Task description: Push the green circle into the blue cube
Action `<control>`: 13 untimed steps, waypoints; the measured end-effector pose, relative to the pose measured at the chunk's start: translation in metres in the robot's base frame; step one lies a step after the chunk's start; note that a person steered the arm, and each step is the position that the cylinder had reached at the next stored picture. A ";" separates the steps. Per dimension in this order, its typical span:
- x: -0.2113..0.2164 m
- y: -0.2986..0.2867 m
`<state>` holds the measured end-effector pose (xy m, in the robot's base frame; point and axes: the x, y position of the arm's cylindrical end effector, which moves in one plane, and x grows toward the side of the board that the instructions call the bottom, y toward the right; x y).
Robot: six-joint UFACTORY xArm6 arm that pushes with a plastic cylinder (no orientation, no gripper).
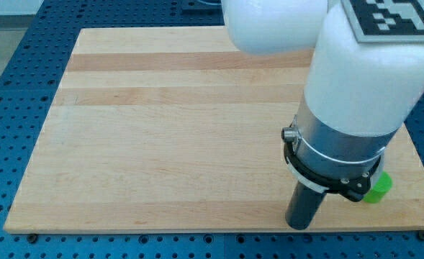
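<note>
**Green block half hidden at the near right, tip set down beside it**

You see the green circle (378, 187) only in part: a bright lime-green piece poking out from behind the arm's black clamp ring (327, 175), near the right edge of the wooden surface (161, 137) and close to its near edge. Its top face looks lighter than its side, and the visible outline is rounded, but most of it is covered, so you cannot confirm the full shape.

My tip (299, 225) rests on the surface at the near edge, to the left of the green circle and slightly nearer to you. The two are close, though bare wood shows between them and they do not touch.

There is no claw on this arm, only the dark rod, so nothing is grasped or released.

The blue cube does not show anywhere; the white arm housing (363, 72) covers much of the far right of the surface.
</note>
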<state>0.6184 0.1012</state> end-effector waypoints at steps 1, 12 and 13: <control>0.000 0.009; -0.065 0.130; -0.068 0.146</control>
<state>0.5502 0.2474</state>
